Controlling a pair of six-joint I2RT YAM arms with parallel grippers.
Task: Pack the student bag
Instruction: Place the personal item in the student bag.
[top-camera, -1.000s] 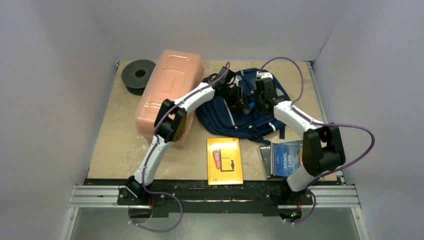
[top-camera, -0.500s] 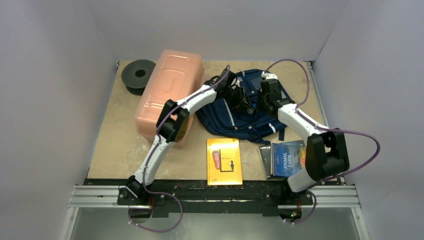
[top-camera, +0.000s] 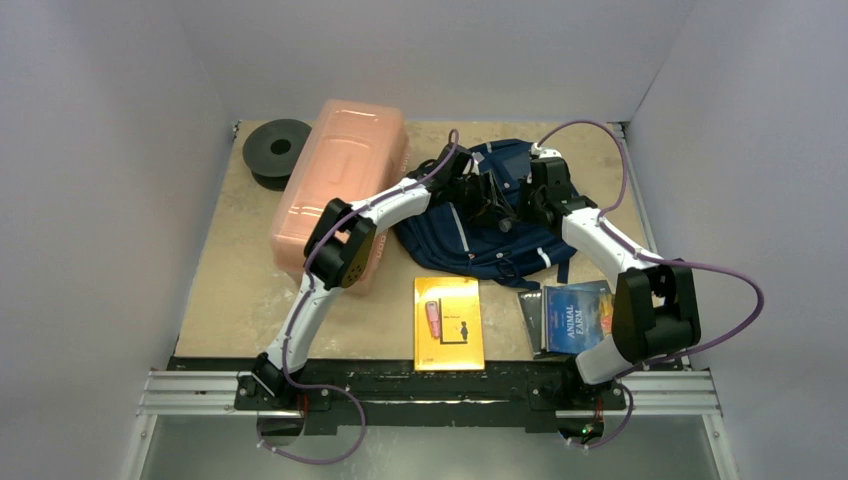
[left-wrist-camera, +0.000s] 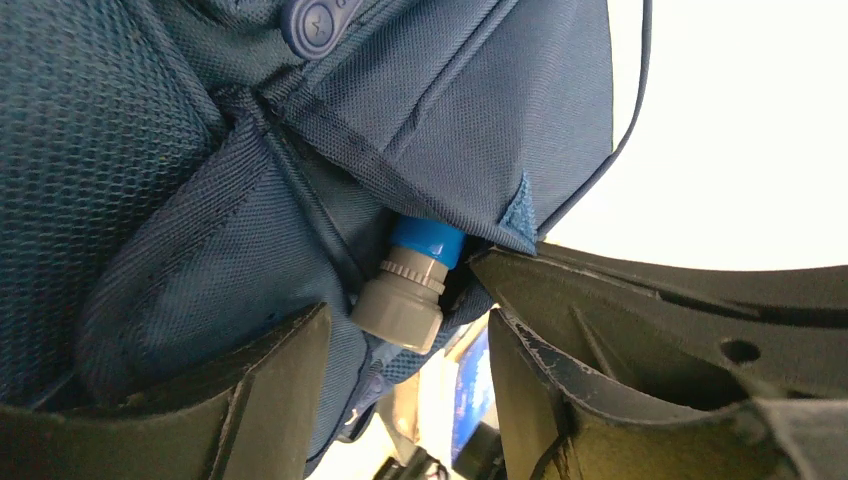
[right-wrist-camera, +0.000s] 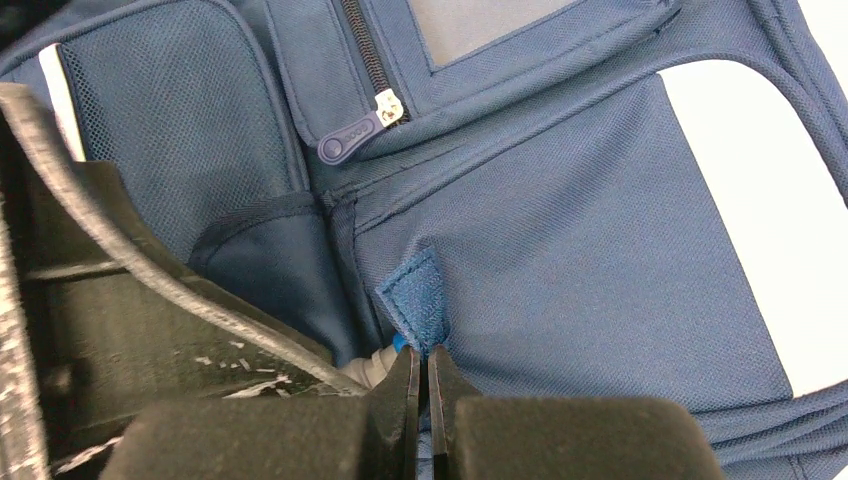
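pink box (top-camera: 345, 160) beside student bag (top-camera: 470, 250); yellow book (top-camera: 449, 323) nearby.

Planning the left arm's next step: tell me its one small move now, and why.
Probably push the blue, grey-capped tube deeper with the left gripper: its jaws stand open either side of it, and it only half sits in the student bag pocket that the right gripper pinches open by the blue tab.
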